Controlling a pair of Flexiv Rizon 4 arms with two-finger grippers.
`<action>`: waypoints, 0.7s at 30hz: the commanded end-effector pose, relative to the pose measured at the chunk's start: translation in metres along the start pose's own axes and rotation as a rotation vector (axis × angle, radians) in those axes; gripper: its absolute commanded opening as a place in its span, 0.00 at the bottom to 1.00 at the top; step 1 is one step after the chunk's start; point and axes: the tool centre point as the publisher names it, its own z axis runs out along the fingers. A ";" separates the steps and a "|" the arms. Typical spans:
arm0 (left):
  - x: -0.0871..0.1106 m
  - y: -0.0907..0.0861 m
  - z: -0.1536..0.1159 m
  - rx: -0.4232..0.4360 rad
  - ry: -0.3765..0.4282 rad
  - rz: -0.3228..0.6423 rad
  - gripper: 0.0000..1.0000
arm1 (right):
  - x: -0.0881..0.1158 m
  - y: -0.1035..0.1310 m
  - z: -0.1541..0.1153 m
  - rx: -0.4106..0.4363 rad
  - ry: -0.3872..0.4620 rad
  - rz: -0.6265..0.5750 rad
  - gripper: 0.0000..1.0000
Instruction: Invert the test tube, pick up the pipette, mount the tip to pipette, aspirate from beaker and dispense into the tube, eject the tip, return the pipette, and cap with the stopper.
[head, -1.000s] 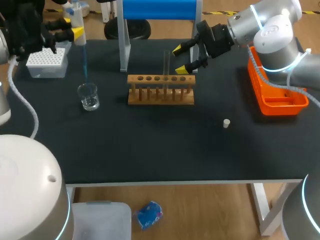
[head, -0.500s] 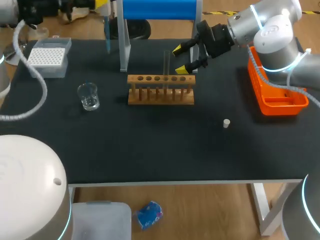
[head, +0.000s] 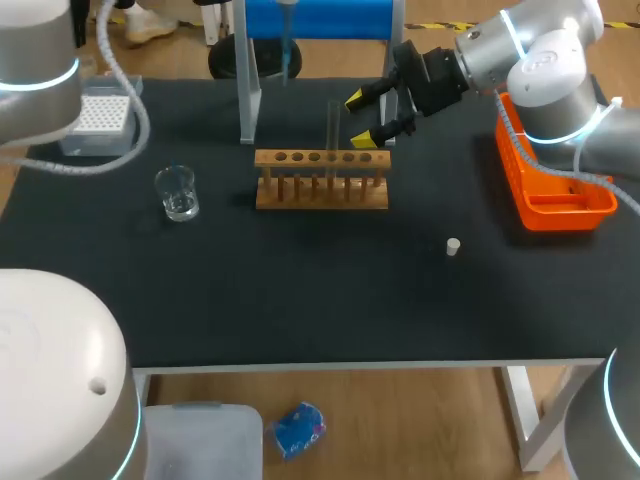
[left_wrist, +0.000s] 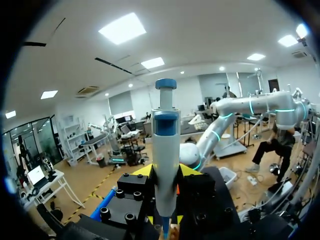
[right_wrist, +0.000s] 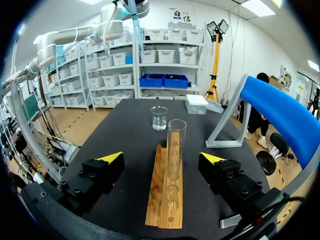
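Note:
A clear test tube (head: 333, 124) stands upright in the wooden rack (head: 322, 180). My right gripper (head: 360, 119) is open just right of the tube, not touching it. In the right wrist view the tube (right_wrist: 175, 150) rises from the rack (right_wrist: 164, 200) between the wide-open fingers of that gripper (right_wrist: 162, 158). My left gripper (left_wrist: 166, 172) is shut on the white and blue pipette (left_wrist: 165, 135), held upright. In the head view only the pipette's blue tip (head: 287, 45) shows, hanging at the far edge behind the rack. The beaker (head: 178, 193) stands left of the rack. A white stopper (head: 453, 246) lies front right.
A tip box (head: 103, 117) sits at the far left. A blue-topped stand (head: 318, 20) rises behind the rack. An orange basket (head: 552, 192) stands at the right edge. In the right wrist view the beaker (right_wrist: 159, 117) and tip box (right_wrist: 197, 104) lie beyond the rack.
My left arm has carried the pipette up and to the right, from above the beaker and tip box to behind the rack. The right arm has not moved.

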 end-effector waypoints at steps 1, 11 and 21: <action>-0.009 -0.001 0.031 0.006 0.063 -0.003 0.00 | -0.001 0.000 0.000 0.001 0.002 0.000 1.00; -0.011 0.011 0.064 0.024 0.130 -0.023 0.00 | -0.001 0.000 0.000 0.001 0.002 0.000 1.00; -0.025 0.027 0.073 0.026 0.136 -0.045 0.00 | -0.001 0.000 0.000 0.001 0.002 0.000 1.00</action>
